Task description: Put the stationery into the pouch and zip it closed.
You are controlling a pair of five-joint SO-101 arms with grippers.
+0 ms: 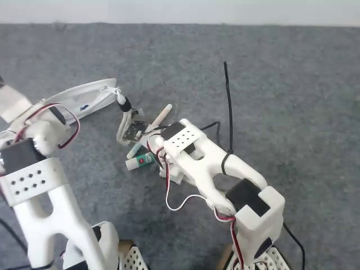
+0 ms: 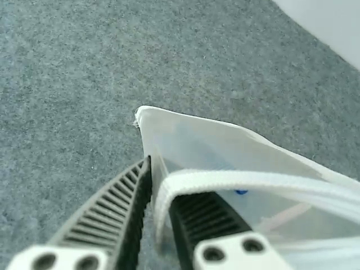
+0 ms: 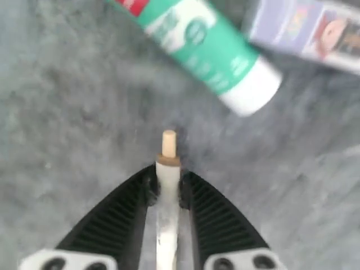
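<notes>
Pouch (image 1: 84, 100): white, upper left of the high view.
Left gripper (image 2: 157, 180): clamped on pouch rim.
Right gripper (image 3: 167, 180): closed on pale pencil (image 3: 167, 147), high view centre.
Glue stick (image 1: 139, 161): green, lying on grey carpet (image 1: 281, 84), just beside right gripper.

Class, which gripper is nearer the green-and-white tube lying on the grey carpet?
Right. The right gripper, shut on a slim white stick, is close beside the green-and-white tube; the left gripper is farther off, clamping the edge of the translucent white pouch.
</notes>
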